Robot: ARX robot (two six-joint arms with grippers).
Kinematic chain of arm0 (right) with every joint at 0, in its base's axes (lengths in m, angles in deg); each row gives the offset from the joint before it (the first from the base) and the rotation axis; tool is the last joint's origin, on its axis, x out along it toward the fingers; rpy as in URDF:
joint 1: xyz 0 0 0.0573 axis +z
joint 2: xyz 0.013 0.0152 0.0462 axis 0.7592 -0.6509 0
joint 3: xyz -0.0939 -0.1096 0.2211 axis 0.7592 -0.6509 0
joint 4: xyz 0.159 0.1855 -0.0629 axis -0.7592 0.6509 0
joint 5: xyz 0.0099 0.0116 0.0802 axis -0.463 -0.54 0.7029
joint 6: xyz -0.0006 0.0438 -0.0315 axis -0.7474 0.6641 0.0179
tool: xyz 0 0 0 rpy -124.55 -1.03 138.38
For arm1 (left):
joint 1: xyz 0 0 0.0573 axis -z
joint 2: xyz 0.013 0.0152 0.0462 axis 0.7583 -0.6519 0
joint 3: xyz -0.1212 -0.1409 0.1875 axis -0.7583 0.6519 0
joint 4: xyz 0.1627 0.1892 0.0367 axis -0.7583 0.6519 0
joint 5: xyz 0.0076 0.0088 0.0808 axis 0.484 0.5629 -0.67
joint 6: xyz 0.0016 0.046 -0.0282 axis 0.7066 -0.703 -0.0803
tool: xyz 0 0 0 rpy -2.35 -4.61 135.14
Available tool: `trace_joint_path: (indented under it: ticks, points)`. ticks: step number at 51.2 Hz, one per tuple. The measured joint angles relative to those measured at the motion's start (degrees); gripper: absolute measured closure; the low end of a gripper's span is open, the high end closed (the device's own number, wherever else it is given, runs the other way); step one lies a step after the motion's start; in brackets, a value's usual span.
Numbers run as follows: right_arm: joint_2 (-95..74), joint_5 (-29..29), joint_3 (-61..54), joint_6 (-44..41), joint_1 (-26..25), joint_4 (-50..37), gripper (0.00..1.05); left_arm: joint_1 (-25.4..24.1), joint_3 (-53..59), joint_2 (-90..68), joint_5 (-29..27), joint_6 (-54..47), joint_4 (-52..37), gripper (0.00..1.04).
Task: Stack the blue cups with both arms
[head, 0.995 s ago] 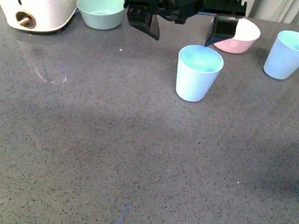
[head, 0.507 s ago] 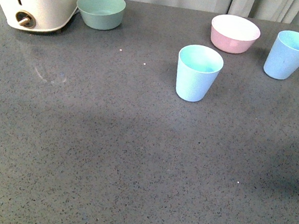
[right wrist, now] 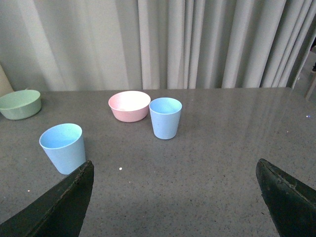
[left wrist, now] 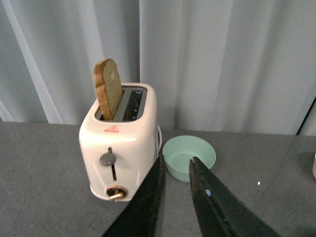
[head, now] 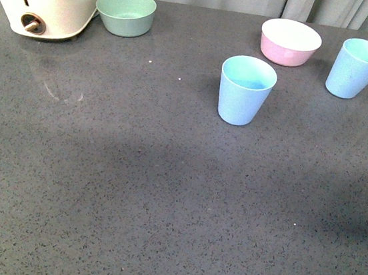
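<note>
Pincer [right wrist: 174, 165], left, no longer above cups [head: 245, 95]

Front: high, looking down toward the bench's [head: 130, 191] far edge.
Left wrist: low, level, close to the toaster [left wrist: 121, 143], far-left corner.
Right wrist: low, facing the far edge, seemingly farther back.
Shared: green bowl [head: 125, 13], all three.

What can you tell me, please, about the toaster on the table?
The toaster is glossy cream, rounded, with two top slots; a slice of bread stands in one. Its end carries a grey lever, a brass-coloured dial and a red logo. It stands upright on the grey table, close beside the green bowl.
</note>
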Motion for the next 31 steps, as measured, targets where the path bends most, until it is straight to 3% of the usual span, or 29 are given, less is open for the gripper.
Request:
trace_joint_path:
  ticks: [4, 15, 31]
  points:
    - [0.0, 0.0, 0.0, 0.0, 0.0, 0.0, 0.09, -1.7, 6.3, 4.1, 2.2, -0.2, -1.4, 1.03]
    - [0.0, 0.0, 0.0, 0.0, 0.0, 0.0, 0.09, -6.1, 17.9, 14.7, 6.1, -0.5, -2.4, 1.03]
    - [0.0, 0.0, 0.0, 0.0, 0.0, 0.0, 0.09, -9.5, 26.6, 27.5, 9.6, -0.5, 1.9, 1.03]
